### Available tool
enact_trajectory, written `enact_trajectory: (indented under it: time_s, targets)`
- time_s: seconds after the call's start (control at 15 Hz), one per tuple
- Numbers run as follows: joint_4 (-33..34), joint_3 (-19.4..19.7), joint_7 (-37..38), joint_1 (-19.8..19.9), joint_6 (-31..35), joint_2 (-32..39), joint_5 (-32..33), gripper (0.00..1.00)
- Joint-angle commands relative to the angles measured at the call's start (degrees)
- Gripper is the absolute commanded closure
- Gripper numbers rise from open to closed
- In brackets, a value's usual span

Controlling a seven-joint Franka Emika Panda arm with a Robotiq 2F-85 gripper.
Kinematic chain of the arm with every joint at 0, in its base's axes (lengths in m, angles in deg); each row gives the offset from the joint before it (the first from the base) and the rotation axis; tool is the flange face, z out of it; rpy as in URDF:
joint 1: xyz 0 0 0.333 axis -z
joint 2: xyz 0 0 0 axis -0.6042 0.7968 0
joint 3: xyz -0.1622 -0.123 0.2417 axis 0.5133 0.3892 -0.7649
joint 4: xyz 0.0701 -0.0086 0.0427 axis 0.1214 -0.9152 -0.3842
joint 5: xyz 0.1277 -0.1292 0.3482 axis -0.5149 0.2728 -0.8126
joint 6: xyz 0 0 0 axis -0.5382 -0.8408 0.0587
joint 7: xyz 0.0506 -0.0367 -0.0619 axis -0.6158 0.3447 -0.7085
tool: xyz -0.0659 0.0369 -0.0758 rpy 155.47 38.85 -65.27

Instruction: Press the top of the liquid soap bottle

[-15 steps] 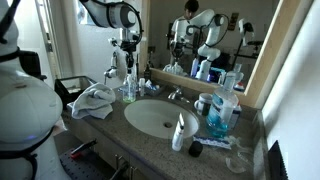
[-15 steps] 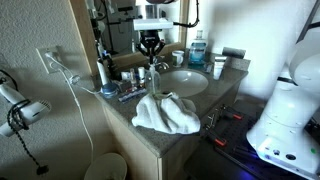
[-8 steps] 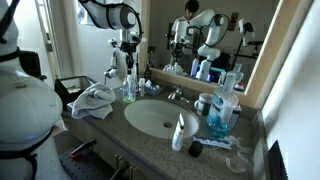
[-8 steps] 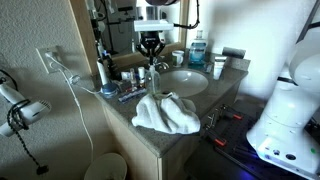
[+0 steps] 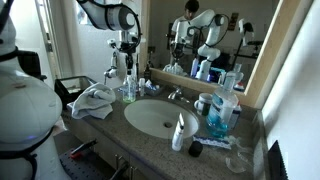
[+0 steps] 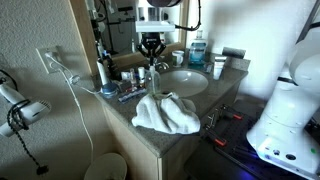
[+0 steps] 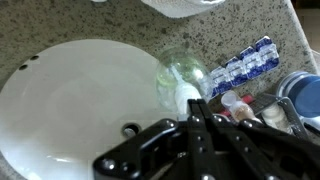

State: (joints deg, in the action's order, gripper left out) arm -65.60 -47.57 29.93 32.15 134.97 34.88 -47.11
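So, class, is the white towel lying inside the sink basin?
No, the white towel lies crumpled on the granite counter, outside the sink basin.

Granite counter (image 5: 250,135) holds towel (image 5: 93,100), liquid soap bottle (image 5: 129,88).

In an exterior view the camera sits close above the counter (image 5: 108,128), looking along it with the mirror (image 5: 215,35) on the right. In an exterior view it stands further back, off the corner where the towel (image 6: 165,112) lies, facing the wall behind. Both exterior views take in the sink (image 5: 155,118), towel and soap bottle (image 5: 130,88). The wrist view looks straight down, very near the sink, with the gripper (image 7: 197,108) crowding its lower edge.
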Motion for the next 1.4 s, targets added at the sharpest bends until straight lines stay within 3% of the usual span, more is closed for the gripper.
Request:
enact_trajectory:
  time_s: [0.0,1.33]
  targets:
    - [-6.5,0.4,2.3,-0.6,3.4,2.5,-0.9,0.95]
    - [-0.7,1.1,1.5,-0.4,-0.2,1.5,-0.8,0.95]
